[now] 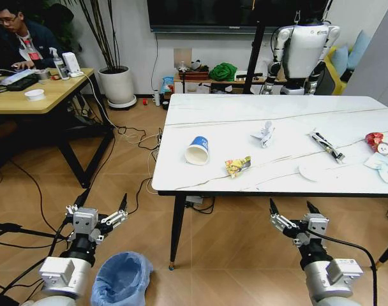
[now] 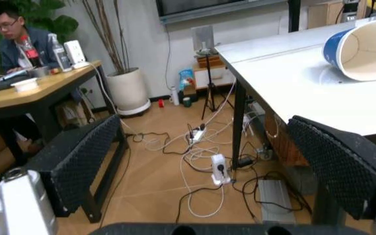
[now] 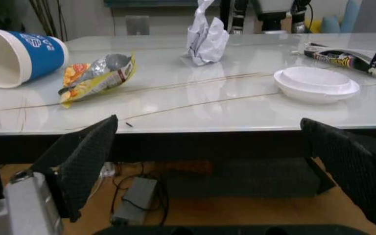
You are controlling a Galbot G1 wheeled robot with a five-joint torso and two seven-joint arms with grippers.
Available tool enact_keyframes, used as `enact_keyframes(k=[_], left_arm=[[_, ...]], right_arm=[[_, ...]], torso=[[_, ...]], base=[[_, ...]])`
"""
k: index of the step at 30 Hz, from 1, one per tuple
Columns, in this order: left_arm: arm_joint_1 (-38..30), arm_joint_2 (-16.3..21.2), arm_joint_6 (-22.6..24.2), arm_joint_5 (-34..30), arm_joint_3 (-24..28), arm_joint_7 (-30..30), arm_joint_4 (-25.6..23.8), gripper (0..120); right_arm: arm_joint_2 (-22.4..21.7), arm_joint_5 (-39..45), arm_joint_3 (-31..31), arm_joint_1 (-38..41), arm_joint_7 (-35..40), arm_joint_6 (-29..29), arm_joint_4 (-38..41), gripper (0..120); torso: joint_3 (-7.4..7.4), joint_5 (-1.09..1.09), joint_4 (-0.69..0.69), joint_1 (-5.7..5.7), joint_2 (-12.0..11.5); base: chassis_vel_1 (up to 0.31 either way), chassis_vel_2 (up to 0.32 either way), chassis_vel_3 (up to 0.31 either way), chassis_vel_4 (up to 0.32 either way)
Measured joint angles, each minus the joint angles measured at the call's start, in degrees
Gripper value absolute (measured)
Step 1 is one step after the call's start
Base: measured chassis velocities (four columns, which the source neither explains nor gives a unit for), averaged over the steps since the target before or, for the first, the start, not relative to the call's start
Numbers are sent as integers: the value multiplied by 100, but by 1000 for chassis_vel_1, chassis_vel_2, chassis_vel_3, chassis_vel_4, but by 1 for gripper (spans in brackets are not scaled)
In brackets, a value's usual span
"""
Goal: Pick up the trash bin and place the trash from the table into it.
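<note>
The trash bin (image 1: 122, 278), lined with a blue bag, stands on the floor just right of my left arm. My left gripper (image 1: 101, 204) hangs open above the floor, left of the table (image 1: 245, 115). My right gripper (image 1: 291, 207) is open too, below the table's front edge. On the top lie a blue-and-white cup (image 1: 198, 150) on its side, a yellow wrapper (image 1: 237, 166), crumpled paper (image 1: 264, 134), a white lid (image 1: 309, 172), a stick wrapper (image 1: 327, 145), a red can (image 1: 376, 141) and a pale mask (image 1: 385, 166). The right wrist view shows the cup (image 3: 18, 56), wrapper (image 3: 100, 73) and lid (image 3: 315, 83).
A wooden desk (image 1: 34, 95) with a seated person stands at the left, a white plant pot (image 1: 117, 86) beside it. Cables and a power strip (image 2: 219, 169) lie on the floor beside the black table leg (image 1: 176, 229). Another robot (image 1: 302, 51) stands behind the table.
</note>
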Motion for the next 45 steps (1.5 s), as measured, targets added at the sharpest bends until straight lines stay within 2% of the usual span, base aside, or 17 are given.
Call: enact_keyframes(k=[18, 45], left_arm=[[-1, 3, -2, 37, 15, 57, 69, 100], [76, -2, 39, 62, 4, 178, 63, 100]], right_arm=[[14, -12, -2, 20, -13, 41, -27, 100], [0, -7, -30, 25, -19, 89, -62, 100]], torso=[[-16, 0, 0, -20, -34], [-435, 0, 0, -344, -781]], base=[[0, 0, 0, 0], [0, 0, 0, 0]])
